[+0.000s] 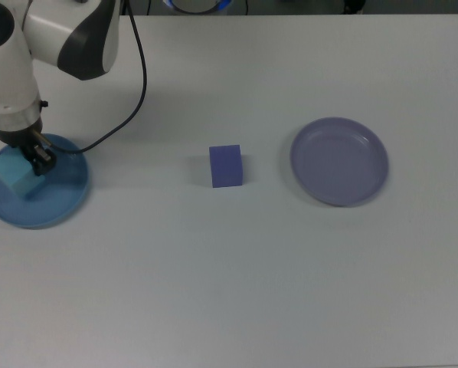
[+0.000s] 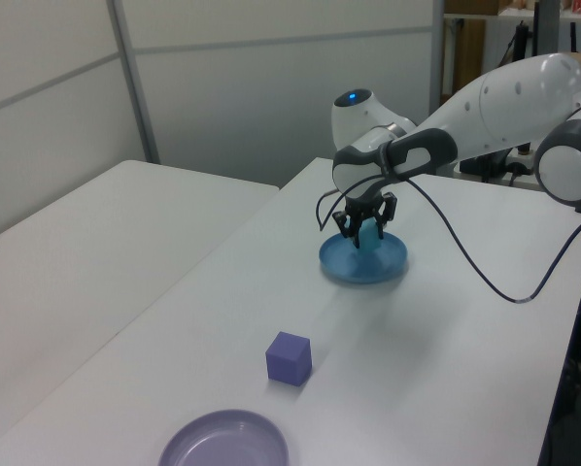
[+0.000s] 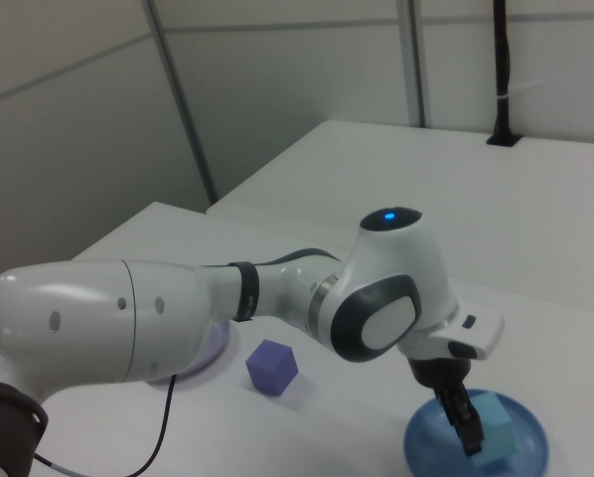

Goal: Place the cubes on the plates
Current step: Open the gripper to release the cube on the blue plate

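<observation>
The arm reaches across the white table [image 1: 237, 276] to the top view's far left, and its gripper [image 1: 31, 162] hangs low over the blue plate [image 1: 60, 203]. The turquoise cube [image 1: 16, 175] sits between the fingers [image 3: 463, 417], inside the plate's rim and toward the top view's left side of it. In the right view the jaws look closed in on the cube, one dark finger pressed against its side. I cannot tell whether the cube's underside is touching the plate or is just above it.

The purple cube [image 1: 226, 165] lies alone on the bare table near the middle of the top view, well apart from both plates. The lavender plate [image 1: 339, 161] is off to the top view's right, with nothing on it. In the left view that plate is nearest, the purple cube is beyond it, and the blue plate with the gripper is farthest. A black cable [image 1: 133, 92] loops down from the arm toward the gripper.
</observation>
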